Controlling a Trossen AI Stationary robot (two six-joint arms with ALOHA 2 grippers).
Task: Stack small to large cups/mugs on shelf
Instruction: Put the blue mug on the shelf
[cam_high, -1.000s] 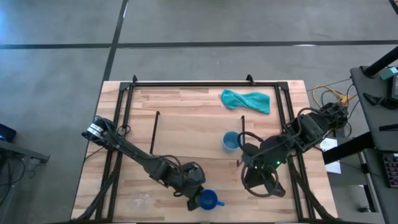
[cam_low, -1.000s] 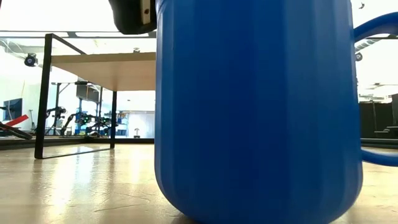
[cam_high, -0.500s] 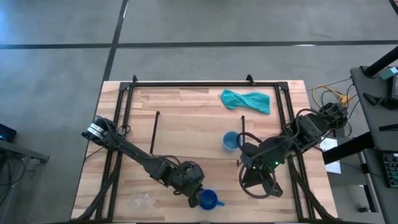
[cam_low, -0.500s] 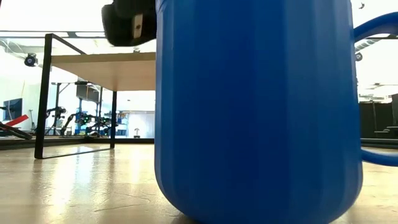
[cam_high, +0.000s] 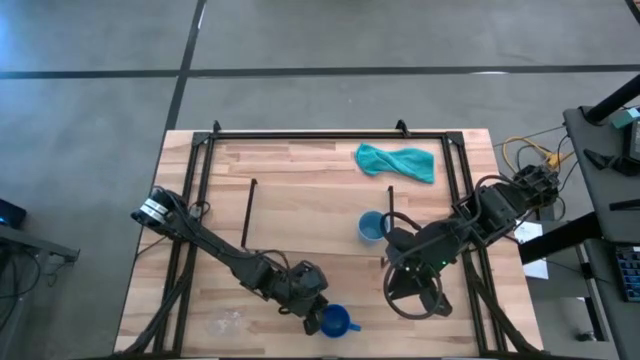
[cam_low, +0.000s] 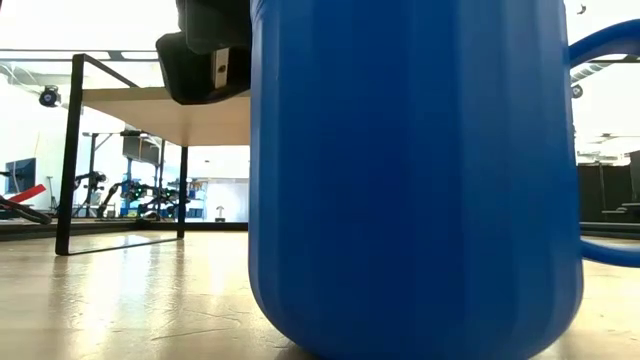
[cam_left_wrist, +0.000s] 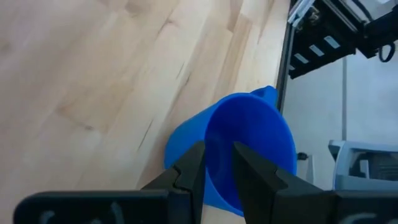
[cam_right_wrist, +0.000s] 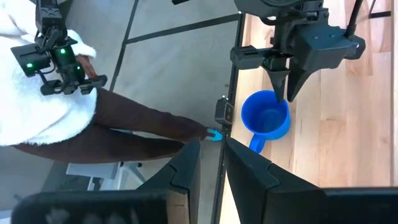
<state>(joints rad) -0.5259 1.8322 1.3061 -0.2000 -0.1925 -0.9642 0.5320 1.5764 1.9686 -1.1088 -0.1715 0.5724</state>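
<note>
1. Looking down on a pale wooden tabletop (cam_high: 300, 160) ringed by a large black metal frame (cam_high: 300, 133), with grey floor lying all around it.
2. Seeing a low light-wood shelf on thin black wire legs (cam_low: 150, 110) standing on the tabletop, with a light blue cup visible on its board in the high view.
3. Finding a dark blue handled mug (cam_high: 335, 321) standing upright near the front edge of the tabletop, well apart from the shelf and filling most of the low view.
4. Watching the left gripper (cam_left_wrist: 219, 158) hanging over that mug's rim on the side away from the handle, fingers a narrow gap apart, one over the wall and one over the hollow. Not managing to tell whether they are touching the rim.
5. Noting the right gripper (cam_right_wrist: 211, 158) hovering near the front right of the tabletop, pointing toward the mug, fingers slightly apart and holding nothing.
6. Spotting a light blue handleless cup (cam_high: 371, 227) sitting upright on the shelf's board near its right end.
7. Seeing a crumpled teal cloth (cam_high: 396, 162) lying toward the back right of the tabletop.
8. Catching a person in a white fleecy top and brown trousers (cam_right_wrist: 43, 106) beyond the front edge of the tabletop in the right wrist view.
</note>
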